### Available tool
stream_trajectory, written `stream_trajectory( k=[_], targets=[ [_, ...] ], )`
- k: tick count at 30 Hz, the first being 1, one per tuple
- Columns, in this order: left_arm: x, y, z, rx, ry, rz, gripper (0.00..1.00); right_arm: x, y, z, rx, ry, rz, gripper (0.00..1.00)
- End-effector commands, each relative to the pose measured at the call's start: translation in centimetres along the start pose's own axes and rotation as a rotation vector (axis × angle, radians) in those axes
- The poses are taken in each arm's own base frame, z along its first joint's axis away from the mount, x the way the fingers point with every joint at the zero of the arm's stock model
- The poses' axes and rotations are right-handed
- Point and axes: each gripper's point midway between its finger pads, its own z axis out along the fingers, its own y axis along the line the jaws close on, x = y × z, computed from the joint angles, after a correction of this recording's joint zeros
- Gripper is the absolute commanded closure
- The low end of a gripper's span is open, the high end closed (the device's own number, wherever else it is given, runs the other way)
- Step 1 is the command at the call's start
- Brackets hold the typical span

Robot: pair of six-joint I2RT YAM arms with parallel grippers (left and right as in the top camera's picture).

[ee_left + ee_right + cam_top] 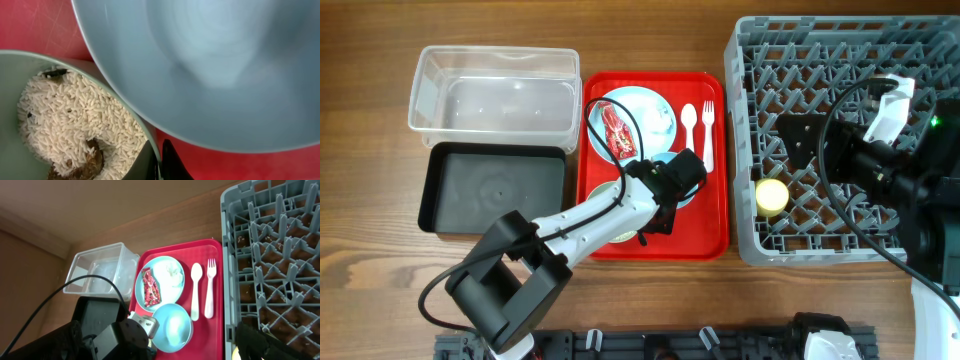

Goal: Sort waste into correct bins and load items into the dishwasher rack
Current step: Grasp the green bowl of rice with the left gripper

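Left gripper [159, 162] fingers look clamped on the rim of the pale green bowl [10, 90], one inside, one outside. The bowl is over the red tray [30, 25], loaded with rice scraps [75, 120], and the light blue bowl [210, 75] crowds its rim. Risk: a one-sided rim pinch lets it tip on lift and rice dumps on the tray. The blue bowl could also snag. Right gripper [892, 100] is over the rack [820, 40]; its fingers are open.
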Motion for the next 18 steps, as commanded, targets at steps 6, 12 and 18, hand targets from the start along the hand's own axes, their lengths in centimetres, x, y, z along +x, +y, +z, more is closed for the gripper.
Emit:
stream_trajectory(
  k=[6,12,18],
  targets=[
    [1.6,1.3,0.6,-0.035,0.044,-0.002,0.96,-0.3,-0.1,-0.1,0.01,-0.008,0.004,0.01],
    [0.6,2.7,-4.0,0.017,-0.01,-0.061,0.96,-0.3,-0.1,-0.1,0.01,-0.009,0.004,0.01],
    [-1.5,5.6,-10.8,0.231,-0.123,-0.215,0.96,-0.3,-0.1,-0.1,0.009,-0.01,0.005,0.01]
  ],
)
